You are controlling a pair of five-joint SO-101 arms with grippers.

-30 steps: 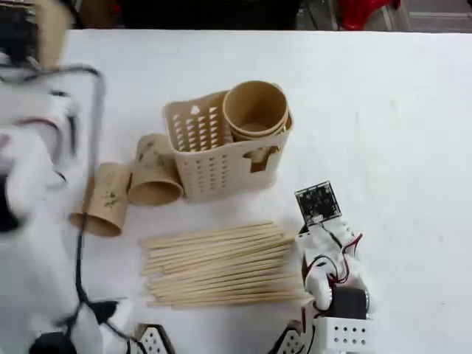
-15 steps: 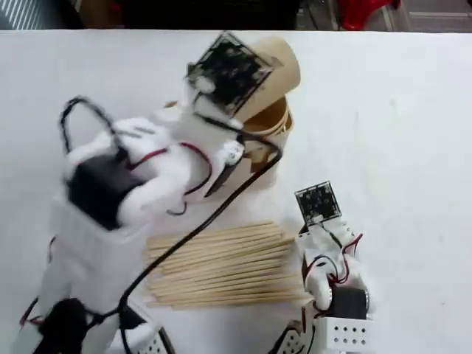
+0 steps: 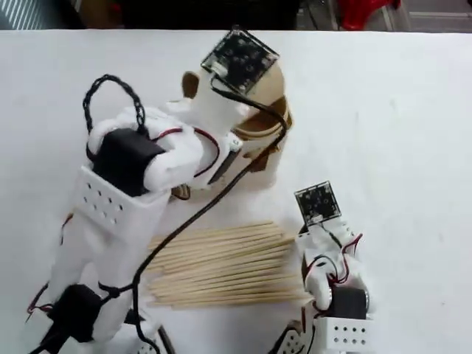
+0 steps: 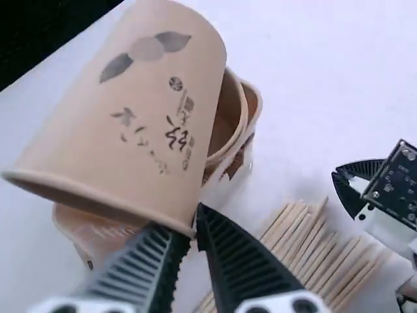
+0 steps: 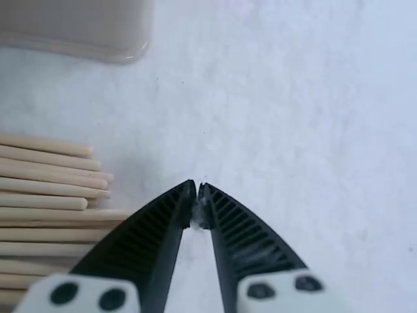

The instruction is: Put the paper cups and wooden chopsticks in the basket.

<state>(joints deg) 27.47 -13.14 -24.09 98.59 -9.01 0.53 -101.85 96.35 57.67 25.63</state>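
The left gripper [image 4: 193, 225] pinches the rim of a paper cup [image 4: 130, 137] between its black ribbed fingers. It holds the cup tilted, mouth toward the wrist and base toward the stacked paper cups [image 4: 238, 124] that sit in the basket [image 4: 78, 228]. Whether the held cup touches the stack cannot be told. The cup's tan side carries a grey leaf motif and small dark print.

From above, the left arm lies across the beige basket [image 3: 262, 166], with the held cup [image 3: 279, 74] over the stack.

The right gripper [image 5: 195, 194] rests low over the table [image 5: 293, 98], its jaws closed and holding nothing. It sits just beside the ends of the wooden chopsticks [image 5: 45, 208].

The chopsticks [image 3: 221, 265] lie in a loose row on the table's white surface [image 3: 398, 110], just in front of the basket.

Beyond the far edge the room is dark, with a red object [image 3: 365, 11] at the edge of view.
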